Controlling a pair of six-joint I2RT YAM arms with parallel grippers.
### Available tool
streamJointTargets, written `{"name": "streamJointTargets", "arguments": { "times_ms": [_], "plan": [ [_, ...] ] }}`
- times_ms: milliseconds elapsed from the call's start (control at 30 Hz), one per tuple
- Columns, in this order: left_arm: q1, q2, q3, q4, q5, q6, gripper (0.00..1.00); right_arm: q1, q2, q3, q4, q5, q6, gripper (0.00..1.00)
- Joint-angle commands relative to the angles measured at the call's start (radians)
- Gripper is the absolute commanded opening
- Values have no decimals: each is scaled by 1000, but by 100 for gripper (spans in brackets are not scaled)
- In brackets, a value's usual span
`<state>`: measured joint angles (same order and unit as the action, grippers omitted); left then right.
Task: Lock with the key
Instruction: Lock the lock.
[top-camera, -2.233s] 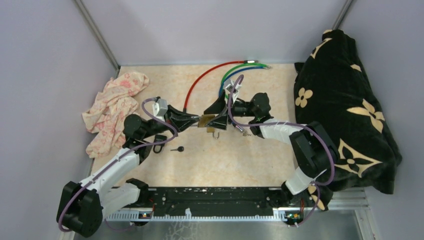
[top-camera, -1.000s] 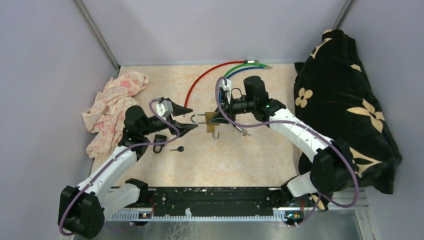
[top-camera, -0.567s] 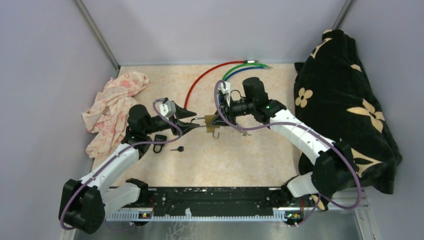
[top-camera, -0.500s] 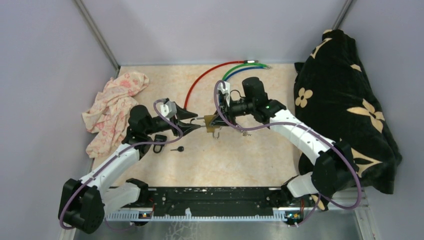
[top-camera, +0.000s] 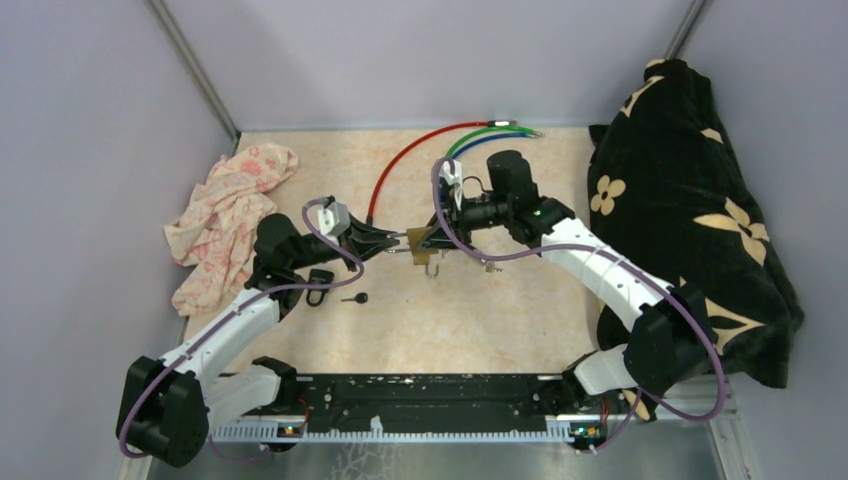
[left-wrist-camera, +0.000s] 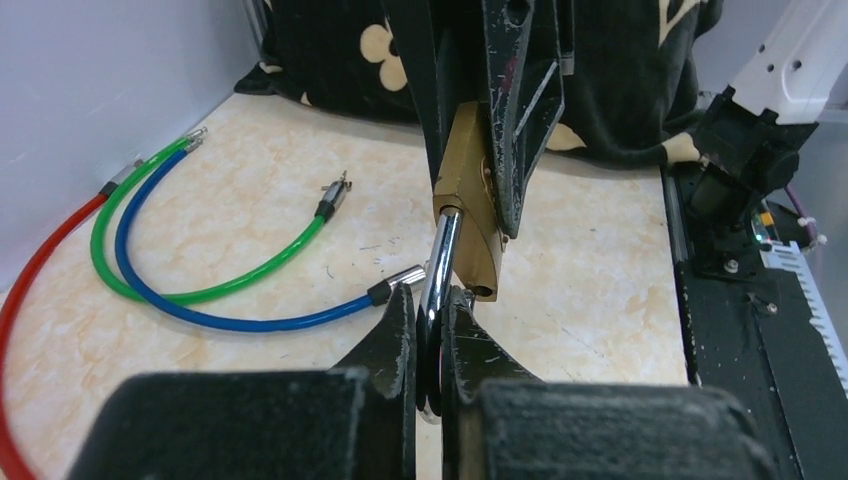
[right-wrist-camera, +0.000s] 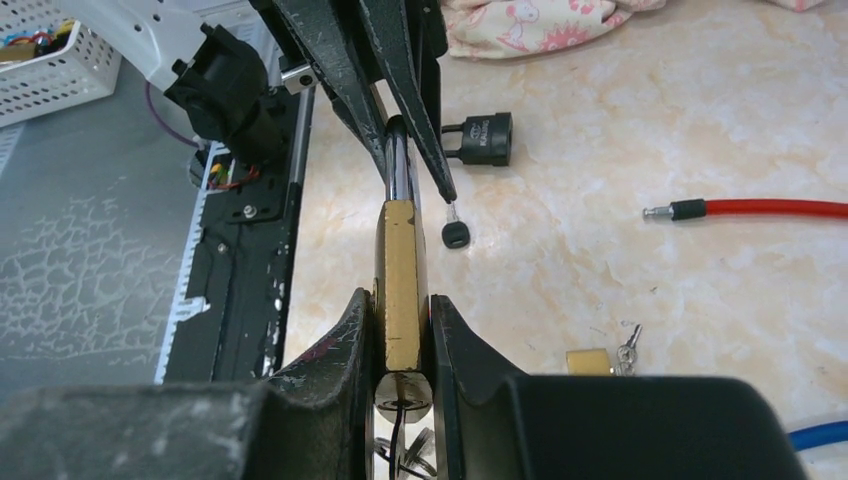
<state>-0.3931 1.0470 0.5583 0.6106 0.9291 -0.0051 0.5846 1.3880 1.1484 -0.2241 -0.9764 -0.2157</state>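
L jaws, gaping a sec ago beside the lock, have now clenched on the steel shackle (left-wrist-camera: 438, 262) of the brass padlock (top-camera: 420, 243), pinching the loop between both tips, as the L wrist view shows. R jaws haven't changed: grasping the brass body (right-wrist-camera: 400, 268) flat-on from both sides. So the padlock is off the bench (top-camera: 450, 320), mid-air near centre, strung horizontally between the two arms w/ the shackle end toward the L arm. What looks like a key + ring (right-wrist-camera: 400, 392) sits at the base end between the R fingers; partly hidden, so can't confirm it's fully seated. Can't tell either whether the shackle's free leg is home in the body. Meaning for the task: lock is now braced at both ends, prob. the setup for pushing the shackle in, then the key turn; neither looks done yet. Risk: thin round shackle may slip or twist in the L pinch if the arms push off-axis. Elsewhere on the bench, untouched: black padlock (top-camera: 318, 290), loose black key (top-camera: 355, 298) just beside it, small brass lock (right-wrist-camera: 590, 360), red cable (top-camera: 405, 160), pink cloth (top-camera: 225, 215) far L.
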Motion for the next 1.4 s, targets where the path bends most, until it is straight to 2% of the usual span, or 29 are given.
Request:
{"name": "streamJointTargets", "arguments": {
  "times_ms": [0, 33, 67, 133, 233, 400, 467, 533, 567, 600, 733, 800, 833, 900, 933, 1000, 1267, 1300, 1367],
  "plan": [
    [-10, -34, 14, 254, -139, -112, 0, 15, -34, 47, 168, -62, 51, 24],
    [-11, -37, 12, 277, -138, -126, 0, 14, -35, 30, 202, -52, 69, 39],
    [-11, -40, 9, 293, -123, -136, 0, 13, -36, 8, 260, -41, 95, 49],
    [-12, -42, 0, 318, -109, -157, 0, 7, -33, -34, 372, -39, 164, 61],
    [-12, -45, 1, 325, -107, -170, 0, -3, -14, -49, 445, -54, 207, 67],
    [-12, -51, 8, 315, -85, -179, 0, -9, 4, -53, 471, -88, 208, 67],
    [-12, -50, 5, 316, -79, -183, 0, -10, 7, -55, 485, -101, 246, 59],
    [-12, -48, 5, 319, -79, -193, 0, -10, 11, -55, 500, -110, 260, 45],
    [-12, -46, 7, 326, -79, -199, 0, -10, 17, -55, 504, -115, 265, 42],
    [-12, -44, 9, 330, -79, -204, 0, -9, 22, -55, 502, -117, 266, 42],
    [-12, -39, 13, 351, -71, -229, 0, -9, 34, -59, 499, -117, 266, 55],
    [-13, -38, 12, 358, -71, -240, 0, -9, 42, -60, 495, -116, 265, 55],
    [-15, -37, 9, 357, -69, -240, 0, -9, 46, -58, 496, -120, 266, 52],
    [-17, -36, 7, 356, -68, -238, 0, -10, 50, -56, 514, -130, 279, 34],
    [-18, -35, 8, 355, -69, -237, 0, -9, 52, -56, 529, -136, 292, 20],
    [-18, -35, 7, 349, -69, -236, 0, -9, 51, -58, 556, -140, 313, 0],
    [-19, -36, -10, 323, -72, -281, 0, -20, 23, -97, 736, -108, 459, 0],
    [-19, -38, -12, 317, -73, -288, 3, -25, 21, -103, 770, -104, 488, 0],
    [-19, -41, -14, 305, -79, -296, 19, -36, 22, -120, 858, -108, 551, 0]
  ]
}}
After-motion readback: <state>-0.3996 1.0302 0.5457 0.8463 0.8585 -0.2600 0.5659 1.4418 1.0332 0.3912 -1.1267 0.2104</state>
